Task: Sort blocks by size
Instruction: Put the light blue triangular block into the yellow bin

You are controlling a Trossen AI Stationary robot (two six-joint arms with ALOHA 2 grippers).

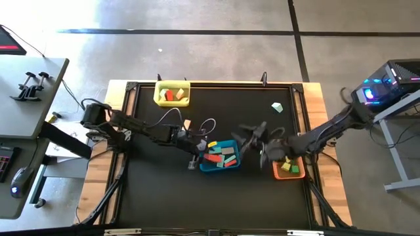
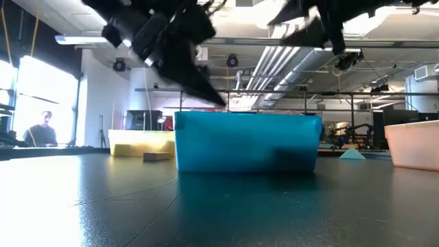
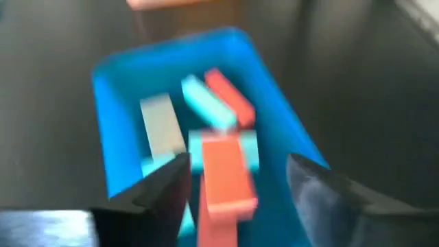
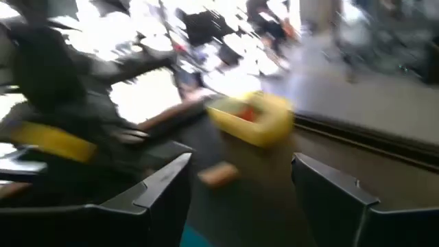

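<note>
The blue tray [image 1: 230, 164] at the table's middle holds several blocks: red, pale blue and tan bars [image 3: 206, 103]. My left gripper [image 1: 202, 145] hangs open over the tray's left end. In the left wrist view [image 3: 236, 171] a red bar [image 3: 223, 185] lies between its fingers, apart from both. My right gripper [image 1: 251, 136] is open and empty above the table, just right of the blue tray; its wrist view [image 4: 236, 168] looks toward the yellow tray [image 4: 254, 116]. A tan block [image 1: 187, 124] and a pale green block [image 1: 277, 107] rest on the table.
The yellow tray [image 1: 172, 94] with red and lime blocks stands at the far edge, left of centre. The orange tray [image 1: 289, 169] with green and yellow blocks stands right of the blue tray, below my right arm. A person sits beyond the table [image 2: 42, 130].
</note>
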